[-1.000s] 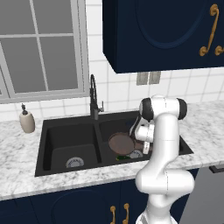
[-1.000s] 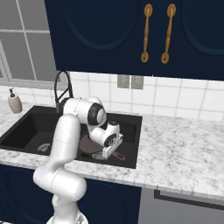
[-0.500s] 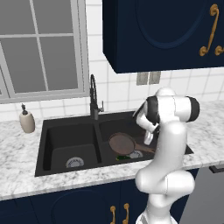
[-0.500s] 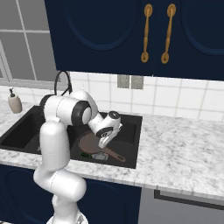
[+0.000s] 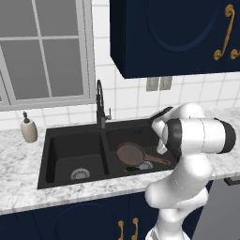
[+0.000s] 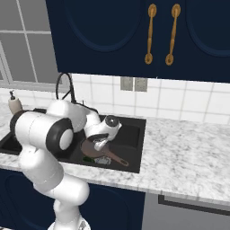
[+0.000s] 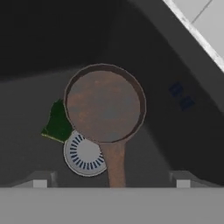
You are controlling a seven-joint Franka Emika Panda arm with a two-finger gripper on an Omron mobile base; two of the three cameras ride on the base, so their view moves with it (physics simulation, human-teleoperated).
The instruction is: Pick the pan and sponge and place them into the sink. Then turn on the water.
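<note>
Black double sink [image 5: 56, 145] sunk in the marble counter [image 6: 188, 152], right basin holding the pan [image 7: 105, 103], flat on the floor, handle over the drain. Sponge [image 7: 57, 122] tucked against the pan's rim (partly underneath). Tool [image 7: 111, 179] above, spread wide, empty.

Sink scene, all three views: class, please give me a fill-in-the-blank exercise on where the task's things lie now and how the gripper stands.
1. The pan lies in the ____ basin of the sink.
2. Beside the pan, partly under its rim, lies the green ____.
3. The gripper above the pan is ____, holding nothing.
4. From the faucet, ____ water runs.

Missing words: right; sponge; open; no
</note>
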